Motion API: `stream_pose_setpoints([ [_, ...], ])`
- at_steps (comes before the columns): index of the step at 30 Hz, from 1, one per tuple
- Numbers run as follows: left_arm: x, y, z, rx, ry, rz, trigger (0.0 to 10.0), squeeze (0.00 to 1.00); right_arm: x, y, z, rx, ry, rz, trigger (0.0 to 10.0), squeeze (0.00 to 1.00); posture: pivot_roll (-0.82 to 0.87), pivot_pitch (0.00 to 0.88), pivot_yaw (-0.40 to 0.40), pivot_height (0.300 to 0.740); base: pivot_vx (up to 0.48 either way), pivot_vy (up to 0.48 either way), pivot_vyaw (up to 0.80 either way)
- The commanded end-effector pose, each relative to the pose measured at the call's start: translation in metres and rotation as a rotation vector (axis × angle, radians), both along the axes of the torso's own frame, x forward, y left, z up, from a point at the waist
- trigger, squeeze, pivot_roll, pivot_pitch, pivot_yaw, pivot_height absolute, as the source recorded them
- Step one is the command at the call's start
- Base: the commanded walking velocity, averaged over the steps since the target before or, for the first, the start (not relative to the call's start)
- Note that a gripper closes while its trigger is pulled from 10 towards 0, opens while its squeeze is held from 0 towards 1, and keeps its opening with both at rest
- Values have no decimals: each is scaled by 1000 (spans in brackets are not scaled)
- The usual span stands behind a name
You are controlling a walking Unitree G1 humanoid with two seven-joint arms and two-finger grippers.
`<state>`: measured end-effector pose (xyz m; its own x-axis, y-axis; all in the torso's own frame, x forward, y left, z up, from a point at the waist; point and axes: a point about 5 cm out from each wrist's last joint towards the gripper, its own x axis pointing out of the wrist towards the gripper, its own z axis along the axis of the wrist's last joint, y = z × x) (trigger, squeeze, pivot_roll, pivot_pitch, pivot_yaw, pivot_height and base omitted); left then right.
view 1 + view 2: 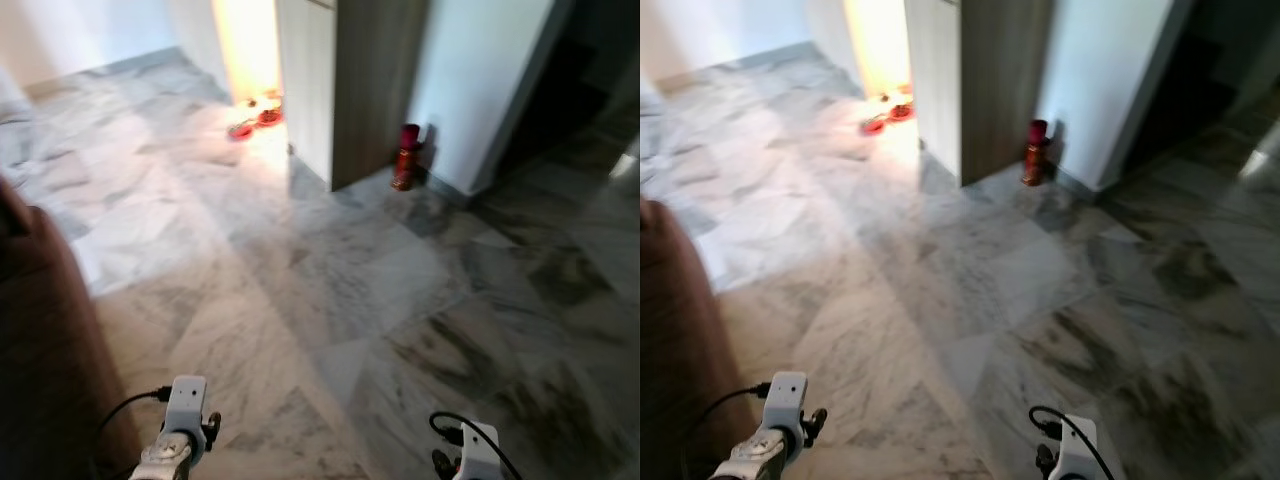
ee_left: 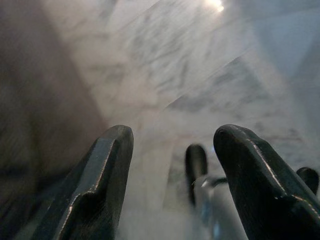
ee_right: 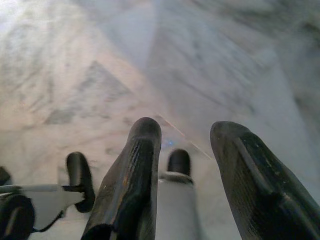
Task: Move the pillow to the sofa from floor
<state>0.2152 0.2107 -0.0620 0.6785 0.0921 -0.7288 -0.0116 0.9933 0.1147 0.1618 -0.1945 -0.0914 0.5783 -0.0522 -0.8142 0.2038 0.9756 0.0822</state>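
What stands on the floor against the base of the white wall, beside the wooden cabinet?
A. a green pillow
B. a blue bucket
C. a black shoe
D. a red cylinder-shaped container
D: a red cylinder-shaped container stands upright on the marble floor, at the foot of the white wall and next to the wooden cabinet.

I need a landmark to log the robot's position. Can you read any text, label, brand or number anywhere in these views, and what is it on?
No readable text in any view.
Red canister by the wall: any label is too small and blurred to read.
Red items in the bright doorway: blurred, no lettering can be made out.
Marble floor, brown sofa edge, left gripper and right gripper: no markings visible.
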Motion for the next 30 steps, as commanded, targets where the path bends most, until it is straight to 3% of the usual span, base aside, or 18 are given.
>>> stream_pose_setpoints([
  [1, -6, 2, -4, 10, 35, -9, 10000, 0, -4, 3, -2, 1, 11, 9, 10000, 0, -48, 18, 30, 740, 0, 0, 800],
  [4, -7, 3, -4, 12, 37, -13, 10000, 0, -4, 4, -2, 5, 7, 6, 10000, 0, -52, 16, 38, 740, 0, 0, 800],
  [8, -9, 7, -4, 23, 45, -23, 10000, 0, -2, 9, -1, 44, -21, -35, 10000, 0, -55, 23, 59, 740, 0, 0, 0],
  [21, -10, 17, -3, 41, 52, -33, 10000, 0, -2, 15, -3, 41, -1, -34, 10000, 0, -59, 31, 101, 740, 0, 0, 0],
  [24, -10, 17, -3, 46, 54, -39, 10000, 0, 0, 13, -1, -18, -11, -5, 10000, 0, -54, 34, 100, 740, 0, 0, 0],
  [30, -10, 11, -4, 37, 61, -36, 10000, 0, -2, 12, -2, 7, -4, -5, 10000, 0, -50, 38, 84, 740, 0, 0, 533],
])
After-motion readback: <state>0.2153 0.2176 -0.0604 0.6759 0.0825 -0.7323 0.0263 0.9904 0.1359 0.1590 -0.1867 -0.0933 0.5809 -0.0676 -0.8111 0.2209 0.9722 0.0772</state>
